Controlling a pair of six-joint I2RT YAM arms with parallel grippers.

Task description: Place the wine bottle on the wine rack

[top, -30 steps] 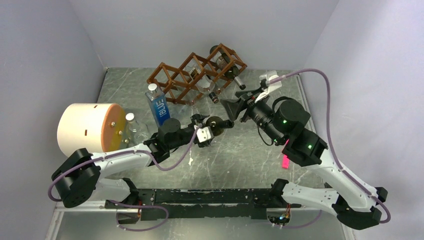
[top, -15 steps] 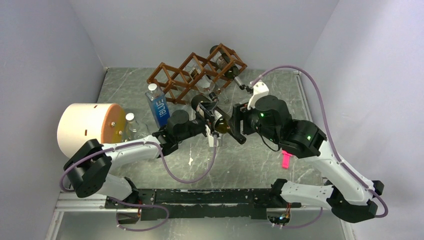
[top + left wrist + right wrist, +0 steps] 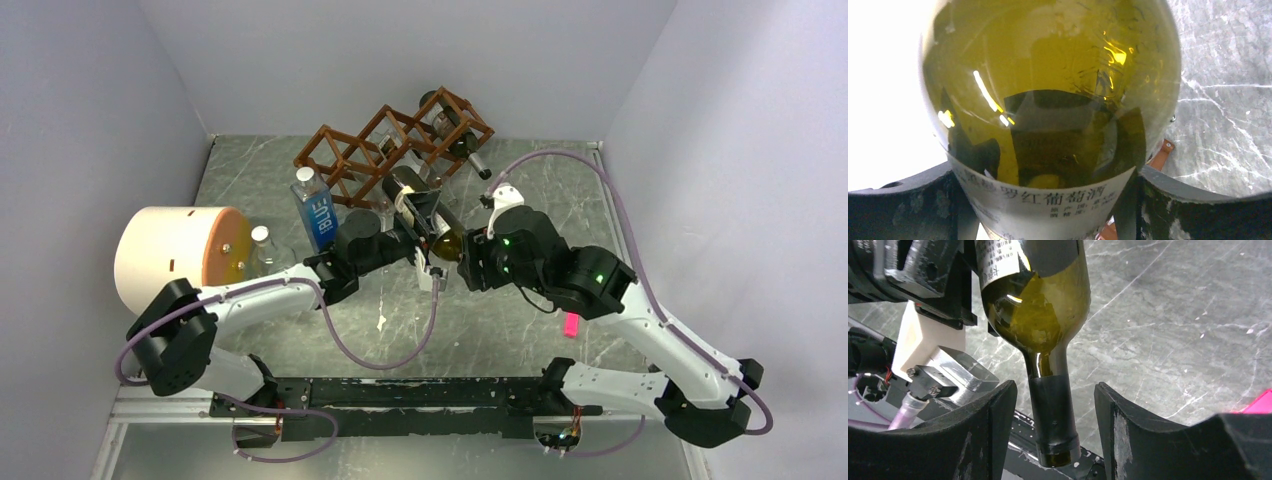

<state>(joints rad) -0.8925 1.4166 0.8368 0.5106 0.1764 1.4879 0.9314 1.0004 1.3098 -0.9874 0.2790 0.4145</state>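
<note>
- While the left gripper [image 3: 1048,200] clamps the wine bottle [image 3: 447,243] around its labelled body, we see the bottle held clear of the table [image 3: 250,180] and lying roughly level, with its base toward the back and its neck toward the right arm.
- We read that hold from the left wrist view: both dark fingers [image 3: 903,205] press against the white label, and olive-green glass fills the frame above them.
- We find the right gripper [image 3: 1054,390] spread open around the neck. Its two fingers [image 3: 988,440] stand on either side of the dark capsule with a gap on each side, touching nothing.
- We place the bottle's base just beside the near side of the wine rack [image 3: 345,158], in front of its middle cells. Whether glass meets wood we cannot tell from above.
- We note that the rack stands at the back of the table, its diamond cells in a slanted row. Another dark bottle [image 3: 450,128] lies in the cell at its right end, neck poking out toward us.
- We see a blue-labelled water bottle [image 3: 316,212] upright to the left of the held bottle, a small clear bottle [image 3: 262,248] near it, and a large cream cylinder [image 3: 170,255] on its side at the far left.
- We spot a small pink object [image 3: 571,324] on the table just beside the right forearm.
</note>
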